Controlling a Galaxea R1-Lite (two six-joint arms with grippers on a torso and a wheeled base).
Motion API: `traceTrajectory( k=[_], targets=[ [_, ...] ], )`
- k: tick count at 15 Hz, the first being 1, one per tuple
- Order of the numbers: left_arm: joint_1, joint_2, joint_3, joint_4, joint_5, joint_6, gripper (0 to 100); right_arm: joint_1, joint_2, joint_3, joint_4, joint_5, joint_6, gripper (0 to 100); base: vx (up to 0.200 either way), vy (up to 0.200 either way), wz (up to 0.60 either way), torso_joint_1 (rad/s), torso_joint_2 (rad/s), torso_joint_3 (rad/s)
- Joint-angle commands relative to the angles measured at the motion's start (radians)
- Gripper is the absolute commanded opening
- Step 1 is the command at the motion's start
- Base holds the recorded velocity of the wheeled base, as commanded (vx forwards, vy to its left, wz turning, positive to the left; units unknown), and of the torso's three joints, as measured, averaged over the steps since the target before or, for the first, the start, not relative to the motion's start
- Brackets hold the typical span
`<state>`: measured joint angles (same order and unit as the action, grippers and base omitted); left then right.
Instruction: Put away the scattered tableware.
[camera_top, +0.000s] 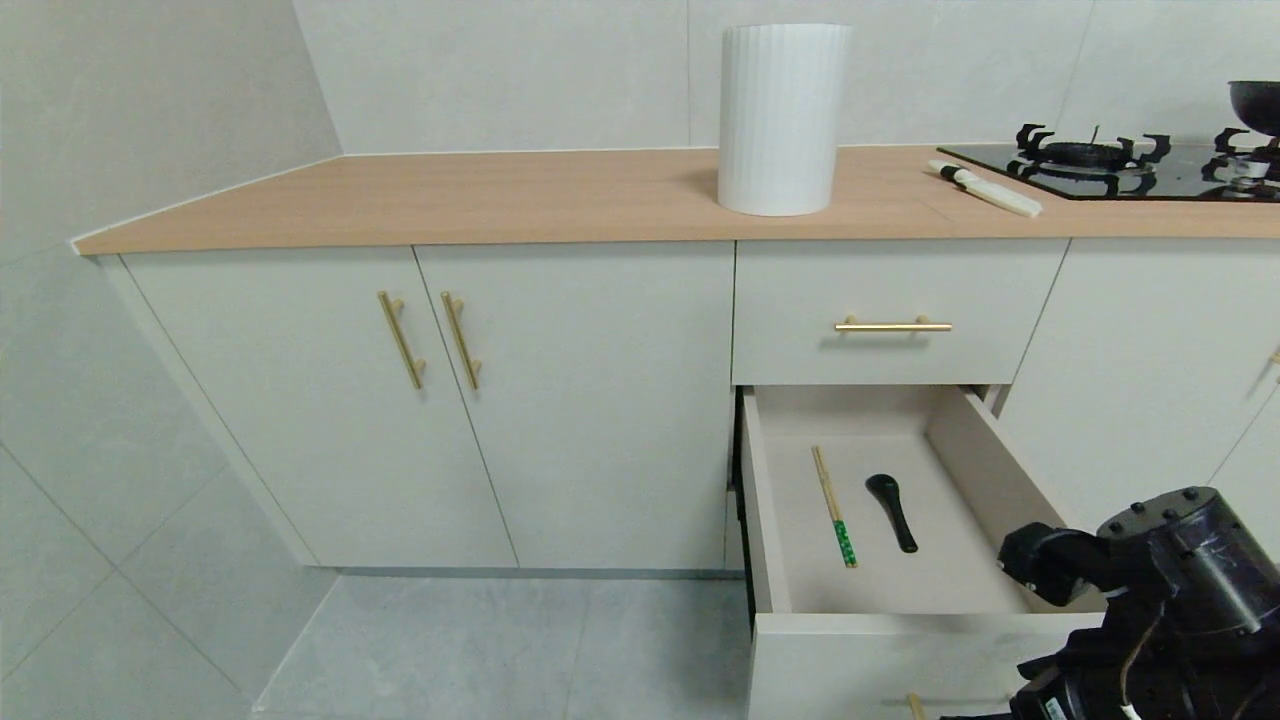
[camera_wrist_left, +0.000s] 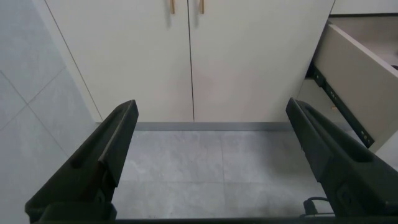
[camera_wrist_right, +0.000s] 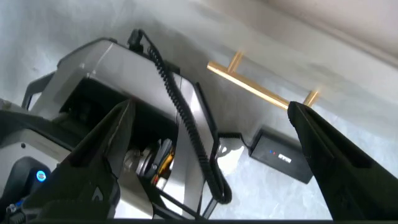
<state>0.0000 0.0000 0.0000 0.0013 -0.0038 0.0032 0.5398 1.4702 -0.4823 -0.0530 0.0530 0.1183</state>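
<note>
Chopsticks (camera_top: 833, 506) and a black spoon (camera_top: 891, 511) lie apart mid-drawer (camera_top: 985, 470), with bare room out to its walls. A white utensil (camera_top: 985, 188) rests on the countertop (camera_top: 500, 195) beside the stove's (camera_top: 1100, 170) edge. Both grippers are spread wide: the left gripper (camera_wrist_left: 210, 112) over open floor (camera_wrist_left: 205, 168), the right gripper (camera_wrist_right: 210, 109) near a gold handle (camera_wrist_right: 261, 90).

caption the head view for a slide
Open drawer holding chopsticks and a black spoon, below a wooden counter.

Pale cabinet doors (camera_wrist_left: 186, 56), gold handles (camera_wrist_left: 172, 6) — straight ahead of the left claw (camera_wrist_left: 211, 106), grey floor tiles (camera_wrist_left: 205, 162) between the two
</note>
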Motion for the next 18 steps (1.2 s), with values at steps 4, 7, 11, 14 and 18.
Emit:
traceTrajectory(
  k=[4,7,11,14,18],
  targets=[
    [0.000,0.000,0.000,0.000,0.001,0.000,100,-0.020,0.091,-0.032,-0.005,-0.021,0.021,100,0.000,0.000,0.00,0.000,0.00,0.000],
    [0.000,0.000,0.000,0.000,-0.001,0.000,100,-0.032,0.136,-0.056,-0.002,-0.062,0.057,100,0.000,0.000,0.00,0.000,0.00,0.000],
    [0.000,0.000,0.000,0.000,-0.001,0.000,100,-0.037,0.209,-0.093,-0.001,-0.142,0.119,100,0.000,0.000,0.00,0.000,0.00,0.000],
    [0.000,0.000,0.000,0.000,0.001,0.000,100,-0.050,0.252,-0.128,-0.005,-0.209,0.172,100,0.000,0.000,0.00,0.000,0.00,0.000],
    [0.000,0.000,0.000,0.000,-0.001,0.000,100,-0.060,0.323,-0.179,-0.008,-0.285,0.250,100,0.000,0.000,0.00,0.000,0.00,0.000]
  ],
)
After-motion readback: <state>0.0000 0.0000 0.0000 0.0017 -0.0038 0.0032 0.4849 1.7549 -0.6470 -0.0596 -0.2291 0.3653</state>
